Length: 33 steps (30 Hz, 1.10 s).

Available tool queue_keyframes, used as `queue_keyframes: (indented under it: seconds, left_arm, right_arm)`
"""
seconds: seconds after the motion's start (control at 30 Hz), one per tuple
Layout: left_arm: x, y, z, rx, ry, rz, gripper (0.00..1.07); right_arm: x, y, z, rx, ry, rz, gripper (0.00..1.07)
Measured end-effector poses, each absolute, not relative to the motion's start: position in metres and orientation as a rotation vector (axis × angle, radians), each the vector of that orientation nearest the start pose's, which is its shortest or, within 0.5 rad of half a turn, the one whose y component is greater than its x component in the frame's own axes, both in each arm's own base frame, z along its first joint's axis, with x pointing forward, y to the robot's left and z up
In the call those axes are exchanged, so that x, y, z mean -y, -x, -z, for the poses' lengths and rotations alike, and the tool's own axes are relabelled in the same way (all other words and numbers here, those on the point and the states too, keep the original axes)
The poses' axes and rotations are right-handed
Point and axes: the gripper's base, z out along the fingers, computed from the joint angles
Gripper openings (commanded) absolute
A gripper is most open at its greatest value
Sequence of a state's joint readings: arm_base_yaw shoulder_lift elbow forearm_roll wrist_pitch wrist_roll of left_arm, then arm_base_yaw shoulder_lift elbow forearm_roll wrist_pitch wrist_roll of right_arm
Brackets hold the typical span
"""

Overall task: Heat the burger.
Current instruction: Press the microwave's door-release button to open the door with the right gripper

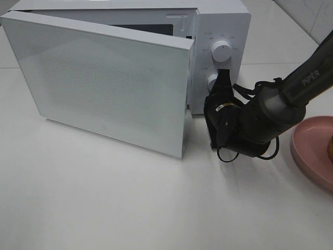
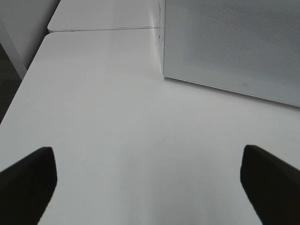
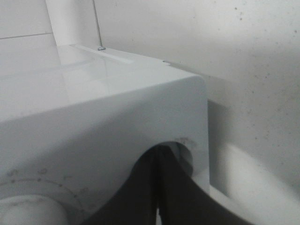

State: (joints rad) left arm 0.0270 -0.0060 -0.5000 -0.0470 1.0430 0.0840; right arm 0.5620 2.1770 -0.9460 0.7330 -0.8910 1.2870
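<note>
The white microwave [image 1: 218,21] stands at the back with its door [image 1: 104,83] swung partly open. My right gripper [image 1: 223,77] is shut, its tips pressed into the round button at the bottom of the control panel, below both knobs. In the right wrist view the closed fingers [image 3: 161,187] meet against the panel [image 3: 117,140]. The burger shows only as a brown sliver [image 1: 330,148] at the frame's right edge, over the pink plate [image 1: 312,146]. My left gripper [image 2: 150,187] hangs open over bare table, left of the door [image 2: 234,42], holding nothing.
The open door juts forward over the middle of the white table [image 1: 104,198]. The right arm [image 1: 307,78] stretches from the right edge across the plate's far side. The table's left edge [image 2: 18,93] lies close to the left gripper.
</note>
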Motion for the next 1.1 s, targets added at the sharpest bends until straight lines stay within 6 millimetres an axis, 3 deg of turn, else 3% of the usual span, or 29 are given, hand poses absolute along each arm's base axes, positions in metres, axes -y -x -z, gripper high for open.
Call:
queue_keyframes:
  seconds: [1.1]
  left_arm:
    - [0.0038,0.0050,-0.2788,-2.019,-0.059,-0.014,1.00]
  right_arm:
    - [-0.1683,-0.3542,-0.0833,-1.431,-1.493,-0.996,0.00]
